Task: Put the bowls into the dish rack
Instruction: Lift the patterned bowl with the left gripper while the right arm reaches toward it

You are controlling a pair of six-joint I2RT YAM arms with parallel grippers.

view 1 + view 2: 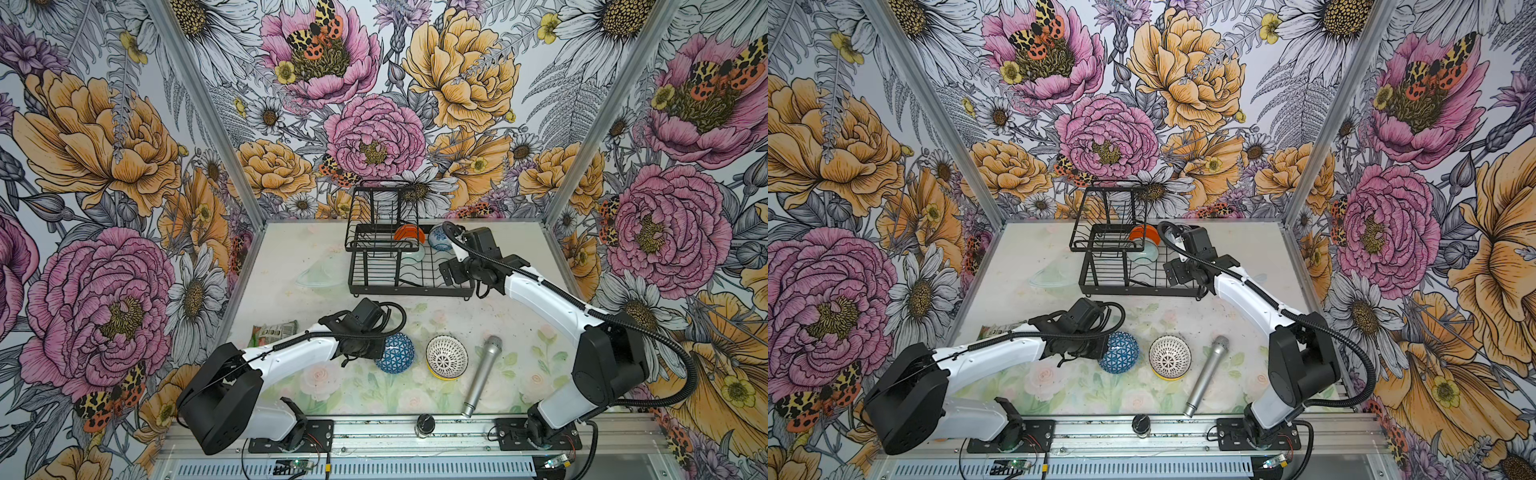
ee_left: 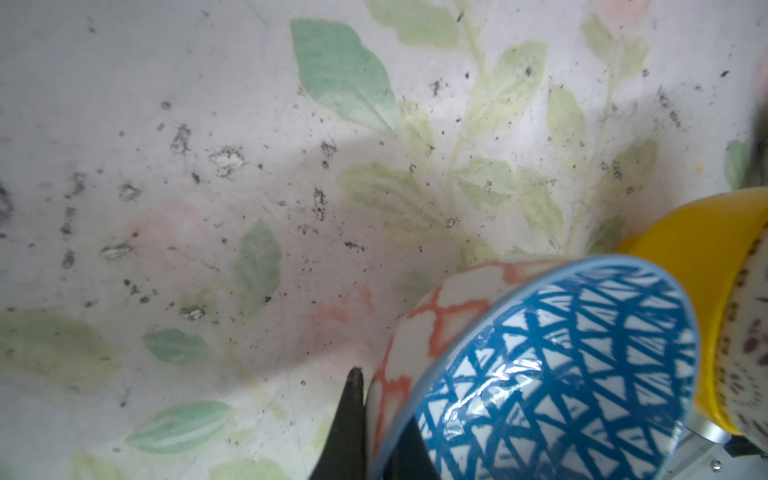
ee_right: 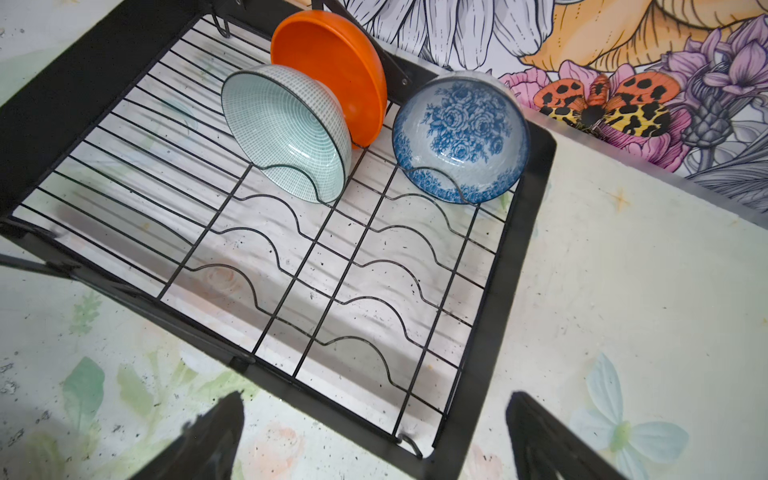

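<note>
- The left gripper [image 2: 380, 411] was clamped shut on the wall of the blue triangle-patterned bowl [image 1: 395, 353]. One black finger [image 2: 351, 419] was pressed to the face with the orange lattice, and the other sat on the blue side.
- That bowl was at the near middle of the table [image 1: 457, 316], right way up. Its blue patterned hollow faced up, and its rim was held at the left by the gripper. Whether it was touching the tabletop, I could not tell.
- Just to its right sat the white bowl with black lattice [image 1: 446, 356], with its yellow outside [image 1: 448, 377] peeking out under its near edge.
- The dish rack [image 1: 415, 291] stood at the far middle of the table, its long axis running left to right and its raised upper tier at the far left end.
- Three bowls stood on edge in the far right part of the rack's lower level.
  - The orange bowl [image 3: 332, 70] was farthest back.
  - The pale teal bowl [image 3: 286, 129] was right in front of the orange one, its hollow turned toward the near side.
  - The blue-and-white floral bowl [image 3: 461, 137] stood to the right of the other two.
- The right gripper [image 3: 374, 436] hung over the rack's near right corner, its jaws spread wide and holding nothing.
- A silver microphone [image 1: 484, 374] lay right of the white bowl. Its long axis ran near to far, with the head at the far end, angled a little right.
</note>
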